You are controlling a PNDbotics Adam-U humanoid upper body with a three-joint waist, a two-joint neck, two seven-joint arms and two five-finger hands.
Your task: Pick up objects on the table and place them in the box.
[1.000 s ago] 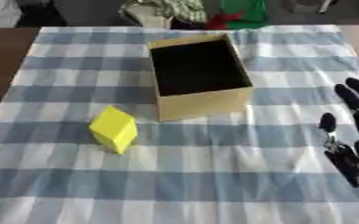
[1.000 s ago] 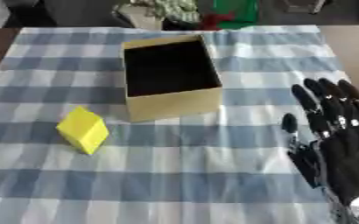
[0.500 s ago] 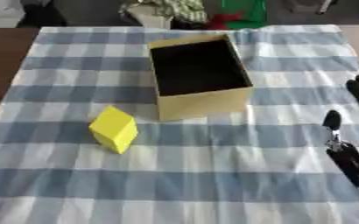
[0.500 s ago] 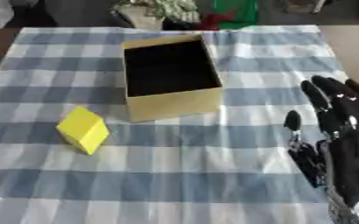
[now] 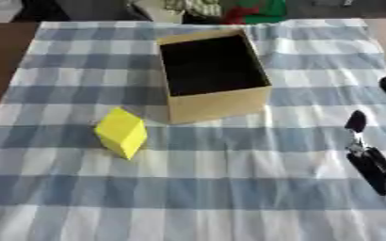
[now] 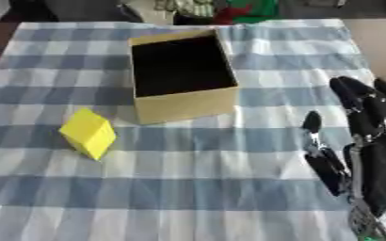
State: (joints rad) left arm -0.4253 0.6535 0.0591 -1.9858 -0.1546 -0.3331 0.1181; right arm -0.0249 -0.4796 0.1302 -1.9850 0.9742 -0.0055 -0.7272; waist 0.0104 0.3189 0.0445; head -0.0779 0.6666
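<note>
Standing at the start of a pick, you have nothing in hand yet: your right hand [image 6: 376, 155] hangs to the right of the box [image 6: 182, 75], well apart from it, with its fingers straight and spread and touching nothing. The left hand shows in neither view, so nothing can be reported of it. The yellow block [image 6: 88, 133] lies on the checked cloth [image 6: 188, 188] to the left of the box and a little nearer to you, close to the box's near left corner but not touching it, resting flat on one face. The box stands upright with its mouth open; its interior reads dark and, as far as can be seen, holds nothing. My judgement is that the reach has not begun. The next move calls for you to carry a hand to the block, close on its faces, lift it clear of the box's near wall, and release it over the opening.
</note>
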